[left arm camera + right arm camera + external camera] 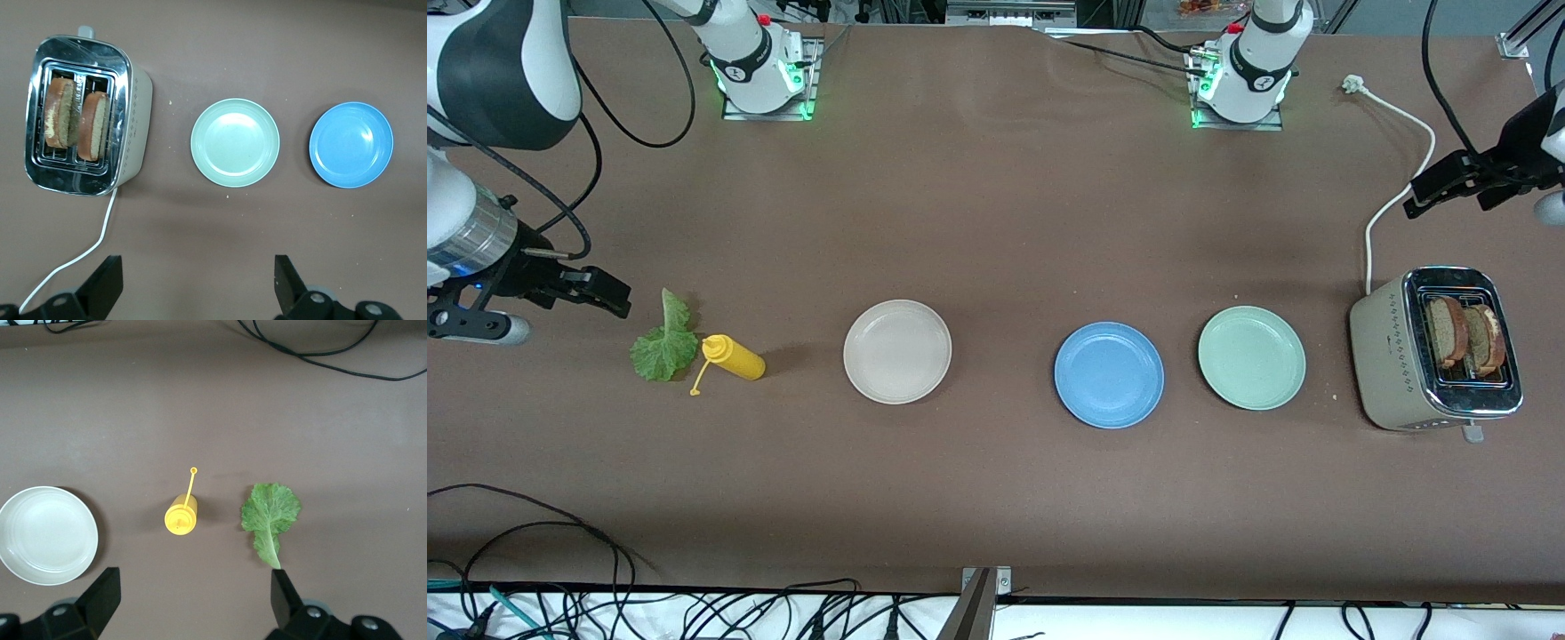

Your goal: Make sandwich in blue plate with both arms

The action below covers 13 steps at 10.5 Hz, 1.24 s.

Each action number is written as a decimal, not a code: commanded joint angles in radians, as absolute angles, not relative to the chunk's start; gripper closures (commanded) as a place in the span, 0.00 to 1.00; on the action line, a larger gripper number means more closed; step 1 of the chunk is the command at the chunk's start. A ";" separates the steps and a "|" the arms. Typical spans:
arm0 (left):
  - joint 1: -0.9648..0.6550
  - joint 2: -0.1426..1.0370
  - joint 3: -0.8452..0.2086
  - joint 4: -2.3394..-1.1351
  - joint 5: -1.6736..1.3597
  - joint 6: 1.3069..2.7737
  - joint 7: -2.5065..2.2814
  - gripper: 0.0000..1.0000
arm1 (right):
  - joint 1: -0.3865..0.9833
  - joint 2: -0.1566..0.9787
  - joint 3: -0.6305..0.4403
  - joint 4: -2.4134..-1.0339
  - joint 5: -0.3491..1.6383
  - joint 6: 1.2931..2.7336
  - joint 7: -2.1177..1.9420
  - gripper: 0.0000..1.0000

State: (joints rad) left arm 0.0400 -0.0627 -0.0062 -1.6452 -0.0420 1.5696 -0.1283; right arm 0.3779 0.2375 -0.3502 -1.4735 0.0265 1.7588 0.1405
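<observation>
The blue plate (1109,374) lies empty on the table and also shows in the left wrist view (351,145). Two brown bread slices (1449,331) stand in the toaster (1396,356) at the left arm's end; the left wrist view shows these slices (93,125) too. A green lettuce leaf (665,342) lies flat at the right arm's end and shows in the right wrist view (269,517). My left gripper (1449,188) hovers open and empty (198,263) over the table by the toaster's cable. My right gripper (600,292) hovers open and empty (195,580) beside the lettuce.
A pale mint-green plate (1251,357) lies between the blue plate and the toaster. An off-white plate (897,351) lies toward the right arm's end. A yellow squeeze bottle (734,357) stands upright next to the lettuce. The toaster's white cable (1400,191) runs toward the bases.
</observation>
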 commanded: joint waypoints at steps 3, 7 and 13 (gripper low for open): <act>0.043 -0.058 -0.011 -1.620 -0.017 1.546 -0.114 0.00 | 0.383 0.232 -0.353 -1.454 0.012 1.732 0.155 0.00; 0.043 -0.058 -0.008 -1.620 -0.017 1.545 -0.114 0.00 | 0.390 0.232 -0.351 -1.456 0.017 1.739 0.155 0.00; 0.048 -0.057 -0.002 -1.620 -0.017 1.545 -0.113 0.00 | 0.396 0.235 -0.350 -1.460 0.015 1.738 0.158 0.00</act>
State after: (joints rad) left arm 0.0431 -0.0621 -0.0026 -1.6401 -0.0416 1.5654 -0.1283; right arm 0.3860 0.2387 -0.3502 -1.4666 0.0263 1.7502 0.1448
